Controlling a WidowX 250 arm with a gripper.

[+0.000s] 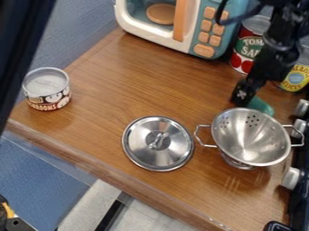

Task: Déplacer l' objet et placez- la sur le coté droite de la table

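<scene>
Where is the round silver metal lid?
In the camera view, the round silver metal lid lies below centre on the brown wooden tabletop, left of the two-handled silver metal colander.

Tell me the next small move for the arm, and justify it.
I'd ease the end effector slightly upward before any sideways travel: it is low beside the green object, whose grip I can't confirm, and the metal colander is close on the camera side, so a low sweep could bump it.

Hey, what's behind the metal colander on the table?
Just behind the colander is a green object, with the robot's hand at its upper end. The hand covers part of it, so I can't tell what it is. Anything lower, behind the bowl, is hidden.
</scene>
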